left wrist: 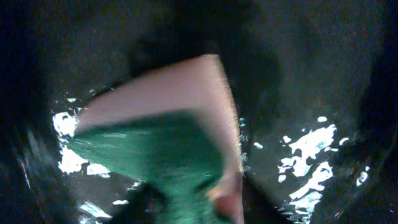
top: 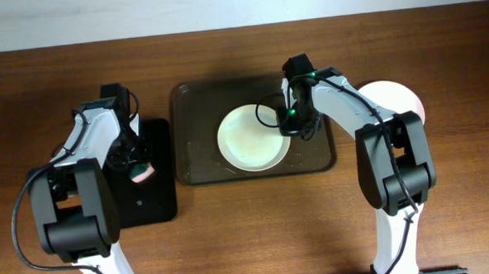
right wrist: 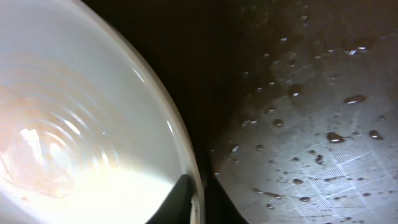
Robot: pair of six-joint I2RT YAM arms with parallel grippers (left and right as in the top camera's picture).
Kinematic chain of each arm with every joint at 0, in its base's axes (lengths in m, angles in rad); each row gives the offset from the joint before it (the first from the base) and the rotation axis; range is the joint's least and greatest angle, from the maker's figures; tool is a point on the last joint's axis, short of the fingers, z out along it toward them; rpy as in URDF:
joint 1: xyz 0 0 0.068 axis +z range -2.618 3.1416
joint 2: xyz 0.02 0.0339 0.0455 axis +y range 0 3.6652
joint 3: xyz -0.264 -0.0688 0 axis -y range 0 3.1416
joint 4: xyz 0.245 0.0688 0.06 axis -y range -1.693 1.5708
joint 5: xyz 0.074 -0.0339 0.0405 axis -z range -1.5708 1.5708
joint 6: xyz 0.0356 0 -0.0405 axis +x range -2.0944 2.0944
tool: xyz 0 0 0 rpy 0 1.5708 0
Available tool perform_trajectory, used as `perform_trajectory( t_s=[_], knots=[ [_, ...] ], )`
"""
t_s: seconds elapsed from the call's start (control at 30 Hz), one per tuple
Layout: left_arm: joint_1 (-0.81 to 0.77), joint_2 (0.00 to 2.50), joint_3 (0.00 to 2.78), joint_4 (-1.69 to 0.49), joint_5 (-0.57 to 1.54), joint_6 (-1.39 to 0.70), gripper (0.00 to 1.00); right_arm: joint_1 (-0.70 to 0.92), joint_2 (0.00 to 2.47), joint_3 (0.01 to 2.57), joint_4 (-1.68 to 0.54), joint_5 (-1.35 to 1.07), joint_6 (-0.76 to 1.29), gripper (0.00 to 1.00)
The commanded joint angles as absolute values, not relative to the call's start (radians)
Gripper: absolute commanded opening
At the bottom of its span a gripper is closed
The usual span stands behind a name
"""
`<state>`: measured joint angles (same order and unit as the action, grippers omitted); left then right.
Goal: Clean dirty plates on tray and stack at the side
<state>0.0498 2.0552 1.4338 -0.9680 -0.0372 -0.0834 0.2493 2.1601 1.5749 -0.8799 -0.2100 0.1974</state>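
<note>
A white plate (top: 246, 138) lies on the large dark brown tray (top: 197, 160). My right gripper (top: 297, 123) is shut on the plate's right rim. In the right wrist view one finger is inside and one outside the rim (right wrist: 199, 200), and the plate (right wrist: 74, 124) shows faint orange streaks. The tray surface (right wrist: 323, 155) is wet with droplets. Another white plate (top: 398, 99) sits on the table to the right, partly hidden by the right arm. I see no third plate on its own. My left gripper (top: 138, 168) is partly open around a pink and green sponge (left wrist: 161, 140).
A smaller glossy black tray (top: 152, 203) lies left of the brown tray, under the left gripper. Its wet surface (left wrist: 311, 146) shows in the left wrist view. Bare wooden table surrounds both trays.
</note>
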Motion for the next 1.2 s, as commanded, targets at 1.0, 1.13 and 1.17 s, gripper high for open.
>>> perform_trajectory(
  t_s=[1.0, 1.13, 1.17],
  knots=[
    [0.368, 1.363, 1.587, -1.266, -0.100, -0.085, 1.00, 0.955, 1.983, 1.674, -0.236, 0.417, -0.395, 0.04],
    [0.382, 1.357, 1.587, -1.267, -0.101, -0.085, 1.00, 1.003, 1.983, 1.674, -0.167, 0.583, -0.603, 0.04],
    [0.382, 1.357, 1.587, -1.266, -0.101, -0.085, 1.00, 1.016, 1.983, 1.674, -0.145, 0.617, -0.630, 0.04]
  ],
)
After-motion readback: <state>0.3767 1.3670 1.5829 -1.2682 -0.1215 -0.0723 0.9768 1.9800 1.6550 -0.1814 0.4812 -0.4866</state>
